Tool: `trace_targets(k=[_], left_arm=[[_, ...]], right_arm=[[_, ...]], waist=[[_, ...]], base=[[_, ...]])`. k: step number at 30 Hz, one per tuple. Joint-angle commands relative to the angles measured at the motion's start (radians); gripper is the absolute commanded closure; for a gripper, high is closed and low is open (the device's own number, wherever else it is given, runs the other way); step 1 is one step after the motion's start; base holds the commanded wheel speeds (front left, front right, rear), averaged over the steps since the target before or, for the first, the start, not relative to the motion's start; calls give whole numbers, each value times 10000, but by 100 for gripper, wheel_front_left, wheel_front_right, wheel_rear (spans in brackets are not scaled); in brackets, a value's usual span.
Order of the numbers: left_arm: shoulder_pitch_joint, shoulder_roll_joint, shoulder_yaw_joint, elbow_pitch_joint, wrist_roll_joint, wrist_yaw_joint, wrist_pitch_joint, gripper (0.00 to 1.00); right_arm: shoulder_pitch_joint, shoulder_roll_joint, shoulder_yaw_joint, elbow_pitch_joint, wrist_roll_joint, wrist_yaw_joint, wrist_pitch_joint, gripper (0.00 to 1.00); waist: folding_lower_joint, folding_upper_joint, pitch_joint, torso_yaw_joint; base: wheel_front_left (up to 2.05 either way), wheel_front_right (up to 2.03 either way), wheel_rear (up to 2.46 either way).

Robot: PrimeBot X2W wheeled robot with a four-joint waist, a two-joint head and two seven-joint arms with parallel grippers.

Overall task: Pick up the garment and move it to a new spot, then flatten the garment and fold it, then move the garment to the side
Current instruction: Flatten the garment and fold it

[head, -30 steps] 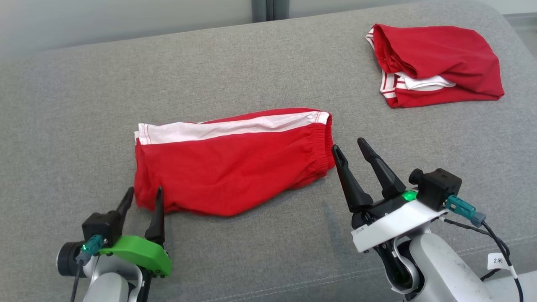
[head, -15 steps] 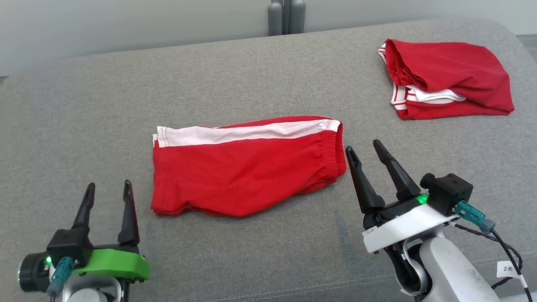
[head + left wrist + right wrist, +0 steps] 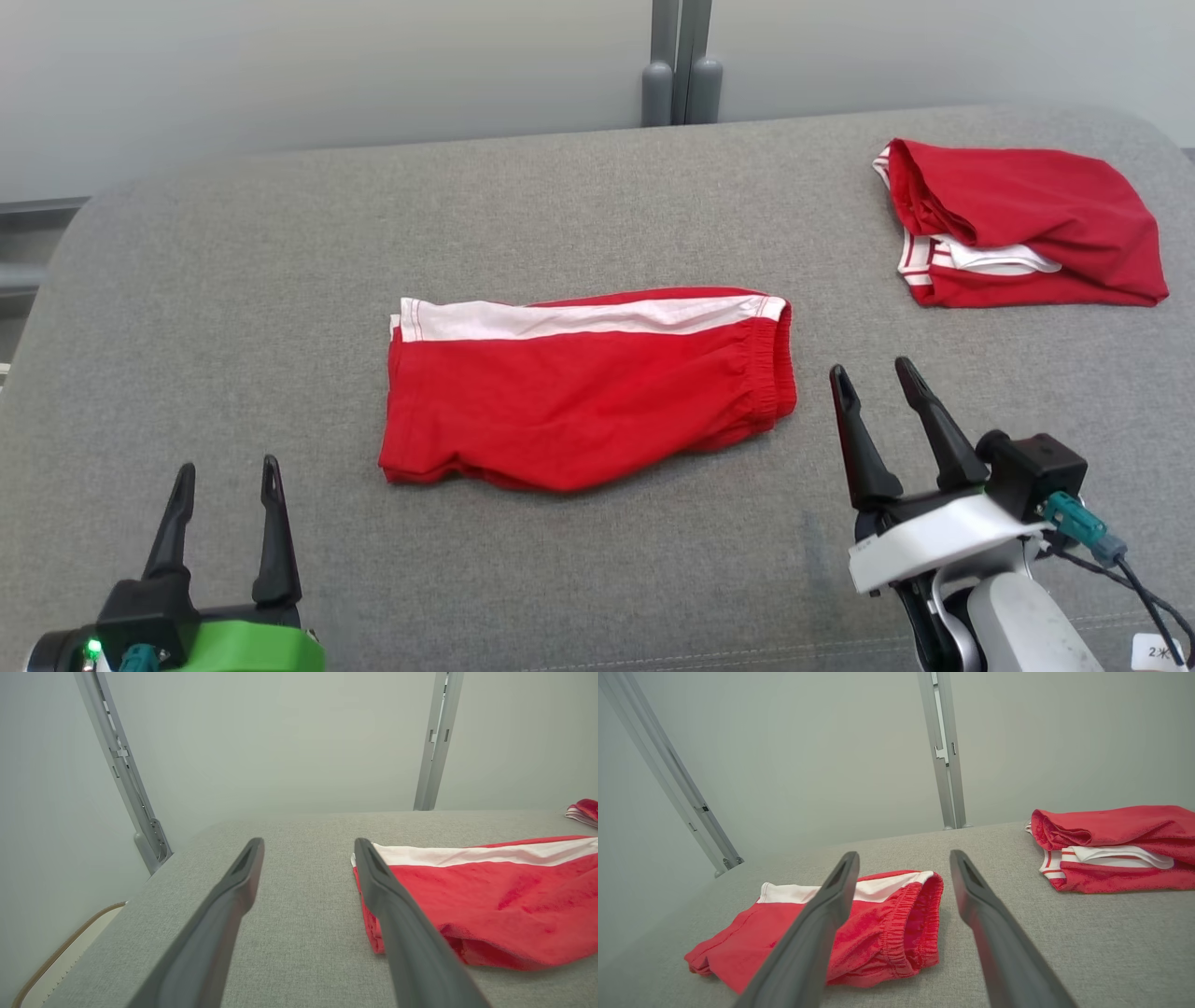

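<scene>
Trouble, from where I stand, would come mostly from how the garment (image 3: 583, 392) gets taken hold of. The red shorts lie doubled over in the middle of the grey cushion (image 3: 280, 280), with the white stripe (image 3: 588, 317) along the far edge and the gathered waistband (image 3: 775, 373) at the robot's right end. To my eye the folding looks done, and only the shift to the side remains. Both grippers are empty. The left gripper (image 3: 229, 464) has its fingers spread and sits well clear of the near left corner of the cloth. The right gripper (image 3: 870, 367) is parted just as wide and is close beside the waistband without touching it. If either pinch catches only the top layer, the fold will peel open as the cloth rises. A lift from the waistband end alone would let the other end droop and slide apart. Dragging rather than lifting looks risky too, since that cushion weave seems likely to grab the fabric and bunch it. Going too deep could dig the fingertips into the upholstery. There is also a second red bundle (image 3: 1022, 224) at the far right, so a careless move that way could land on it or snag it.
</scene>
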Motion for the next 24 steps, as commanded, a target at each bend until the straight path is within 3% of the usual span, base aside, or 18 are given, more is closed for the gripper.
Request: trace_targets(k=[1,6,17,24], left_arm=[[251,-44,-13,-24,-7,0,-32,0],[530,-88,-206,197,-148,-124,-32,0],[697,158,-514,468,408,102,-32,0],[739,161,-575,435,224,47,-32,0]], right_arm=[[219,26,-66,136,-96,-1,-47,0],[467,92,-256,430,-170,-1,-12,0],[476,177,-377,734,-473,-1,371,0],[424,189,-412,732,-555,-1,459,0]], waist=[[0,0,-196,56],[0,0,-518,118],[0,0,-666,147],[0,0,-670,159]], base=[[0,0,0],[0,0,0],[0,0,0],[0,0,0]])
